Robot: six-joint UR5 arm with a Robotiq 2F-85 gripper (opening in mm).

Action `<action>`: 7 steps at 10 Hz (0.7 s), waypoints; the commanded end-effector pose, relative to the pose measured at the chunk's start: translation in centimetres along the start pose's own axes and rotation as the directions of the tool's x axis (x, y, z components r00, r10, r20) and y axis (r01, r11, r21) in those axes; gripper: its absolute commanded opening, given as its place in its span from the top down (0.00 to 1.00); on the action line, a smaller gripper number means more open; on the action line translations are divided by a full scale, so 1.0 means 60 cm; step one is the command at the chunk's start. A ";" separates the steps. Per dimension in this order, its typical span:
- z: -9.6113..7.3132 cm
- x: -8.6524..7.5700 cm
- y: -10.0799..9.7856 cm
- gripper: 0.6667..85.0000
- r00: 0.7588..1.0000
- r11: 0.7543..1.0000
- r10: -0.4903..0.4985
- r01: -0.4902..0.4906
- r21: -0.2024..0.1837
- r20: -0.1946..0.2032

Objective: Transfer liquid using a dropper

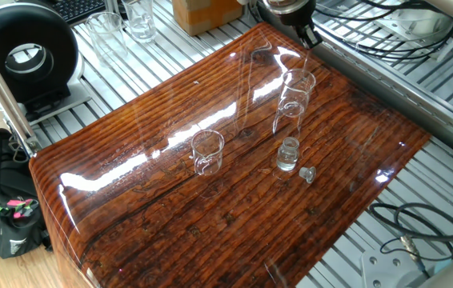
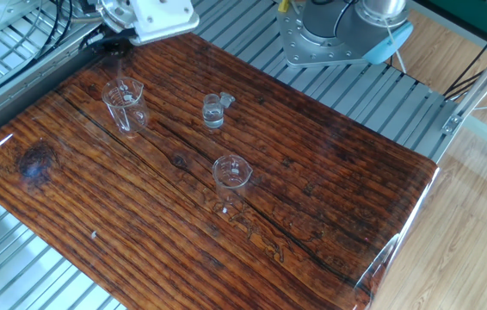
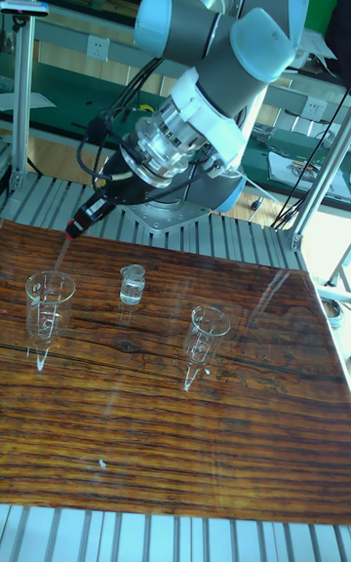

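The glossy wooden surface [image 2: 312, 172] carries all the glassware, and the small clear bottle [image 3: 132, 285] standing near its middle serves as the landmark. Above and behind that bottle looms the grey and white arm [image 3: 219, 55], reaching down toward the far corner of the surface on the side of the bottle where one of two glass beakers stands. The tool [image 3: 86, 216] at its end hangs above that vessel, clamped on the dropper [image 3: 66, 240], whose red bulb sits between the tool's tips while the slim clear tube points down toward the vessel's mouth without reaching it. That beaker stands upright to one side of the bottle; a second beaker stands on the bottle's other side, nearer the front edge in the tall fixed view. The bottle is open, and its little stopper [image 1: 307, 174] lies on the surface just beside it. The liquid can be made out in the bottle but not in the dropper from these views.
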State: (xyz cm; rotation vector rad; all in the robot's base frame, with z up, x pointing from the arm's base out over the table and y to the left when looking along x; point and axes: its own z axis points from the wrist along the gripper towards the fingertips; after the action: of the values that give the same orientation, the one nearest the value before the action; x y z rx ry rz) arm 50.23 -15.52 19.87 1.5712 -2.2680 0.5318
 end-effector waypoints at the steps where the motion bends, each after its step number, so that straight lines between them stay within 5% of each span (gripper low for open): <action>1: 0.026 -0.013 -0.015 0.98 0.999 1.000 -0.030 0.030 -0.008 0.039; 7: 0.053 -0.025 -0.008 0.98 0.984 0.981 -0.174 0.177 -0.076 0.043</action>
State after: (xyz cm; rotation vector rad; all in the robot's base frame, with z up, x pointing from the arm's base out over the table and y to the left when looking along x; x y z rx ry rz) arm 50.97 -16.12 17.42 1.6877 -2.1603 0.4241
